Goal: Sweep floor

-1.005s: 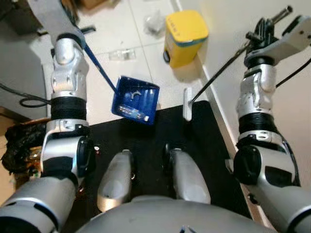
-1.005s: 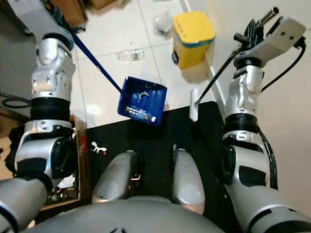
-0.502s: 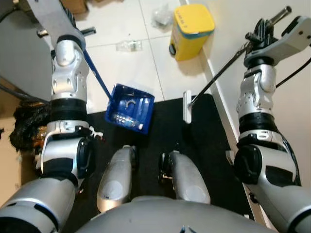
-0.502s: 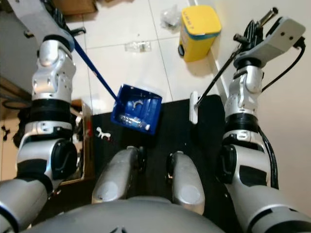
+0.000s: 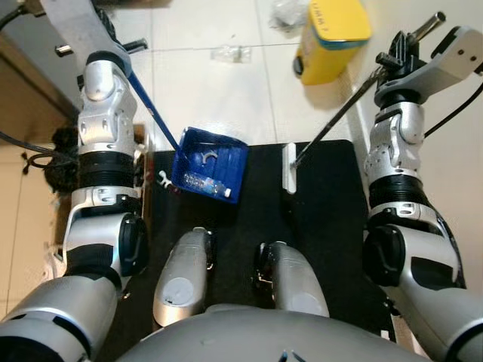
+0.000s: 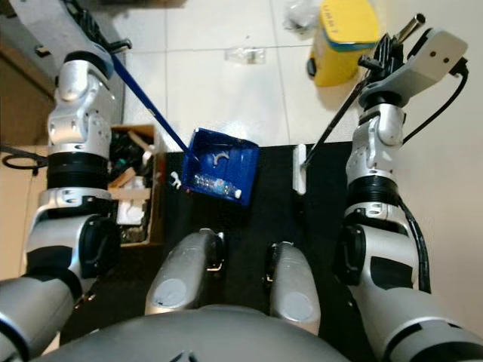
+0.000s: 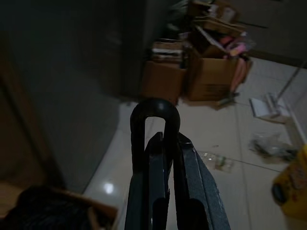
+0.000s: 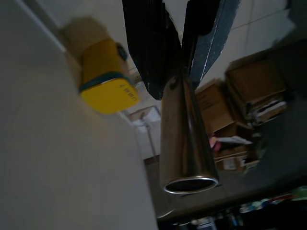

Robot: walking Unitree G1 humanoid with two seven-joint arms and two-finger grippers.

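Observation:
A blue dustpan (image 5: 210,163) hangs low over the far edge of the black mat (image 5: 324,196), with a clear bottle (image 5: 205,185) and white scraps lying in it. Its long blue handle (image 5: 155,113) runs up to my left gripper (image 7: 168,141), which is shut on the black loop at its top. My right gripper (image 8: 180,76) is shut on the metal end (image 8: 184,139) of a thin broom pole (image 5: 336,113). The white broom head (image 5: 289,167) rests on the mat just right of the dustpan. On the tiles beyond lie an empty plastic bottle (image 5: 232,53) and crumpled plastic (image 5: 288,11).
A yellow bin (image 5: 333,30) stands by the wall at the far right. An open cardboard box (image 6: 136,188) of clutter sits against the mat's left edge, with a small white piece (image 5: 163,181) beside it. More cardboard boxes (image 7: 206,72) are stacked across the room.
The camera has shifted: the bin and floor litter now sit further up and right, and the cardboard box shows more on the left. Both grippers keep their holds.

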